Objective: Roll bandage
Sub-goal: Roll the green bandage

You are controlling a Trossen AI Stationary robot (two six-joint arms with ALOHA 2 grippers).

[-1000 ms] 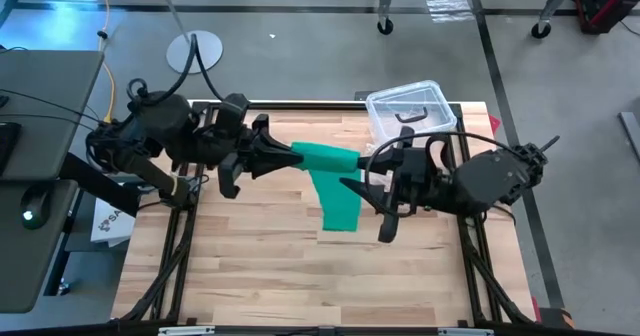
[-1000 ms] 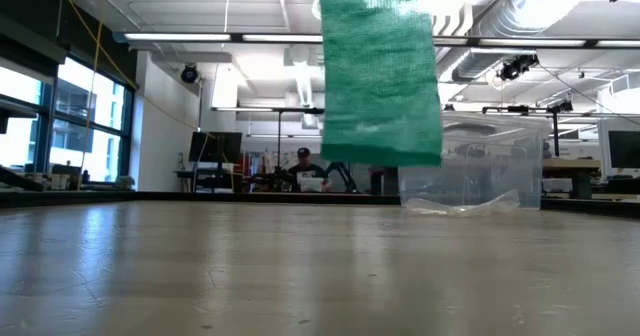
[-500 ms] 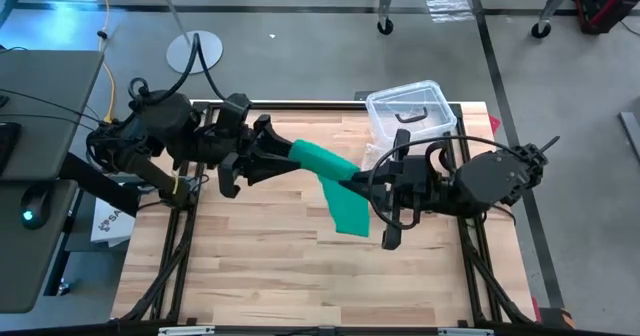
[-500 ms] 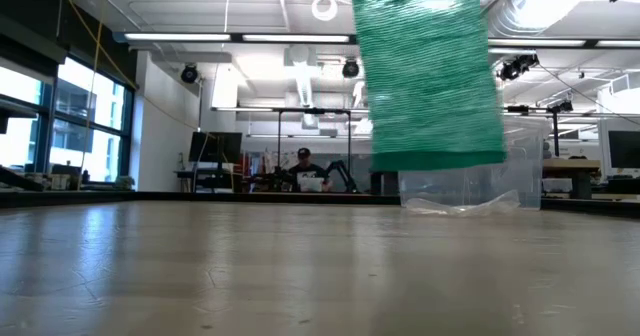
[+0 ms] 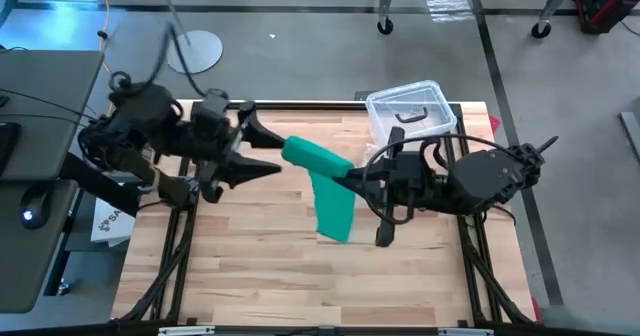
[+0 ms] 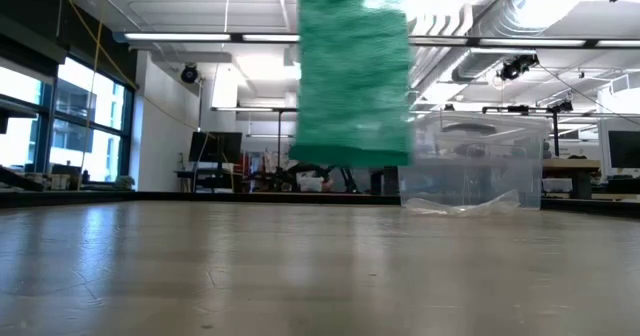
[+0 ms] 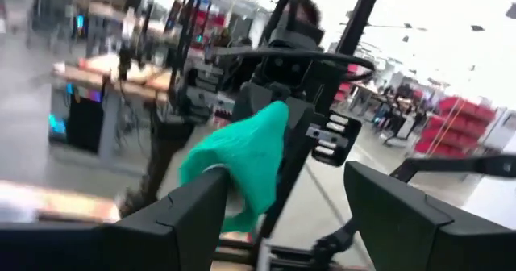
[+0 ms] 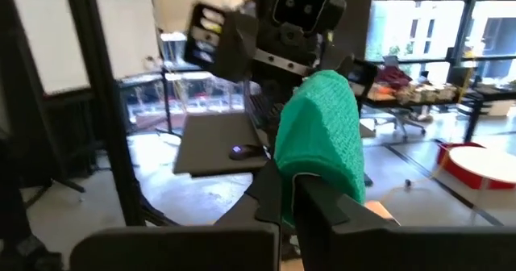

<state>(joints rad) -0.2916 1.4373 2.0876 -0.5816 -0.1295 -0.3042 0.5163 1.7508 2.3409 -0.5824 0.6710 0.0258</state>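
The green bandage [image 5: 318, 162] is a short roll held high over the table, with a loose strip [image 5: 335, 214] hanging from it. In the low view the strip [image 6: 354, 76] ends clear of the tabletop. My right gripper [image 5: 351, 181] reaches in from the table's right and is shut on the roll, which shows just past its fingers in the right wrist view [image 8: 319, 138]. My left gripper [image 5: 272, 154] stands open just left of the roll's free end, level with it. The left wrist view shows the bandage [image 7: 242, 158] beyond its spread fingers. My right gripper pinches the roll's right end [image 8: 300, 168] between its two shut fingers. The fingers come in level from the table's right side. The roll juts out past the fingertips toward my left gripper, lifted clear, and the loose strip hangs slack below it.
A clear plastic box [image 5: 410, 111] with a black handle stands at the table's far right; it also shows in the low view [image 6: 470, 171]. The wooden tabletop [image 5: 260, 266] lies bare under the arms and toward the near edge.
My left gripper has opened, let go of the roll's left end and drawn back toward the table's left edge. The bandage now hangs from my right gripper alone, and its loose strip has swung sideways and back.
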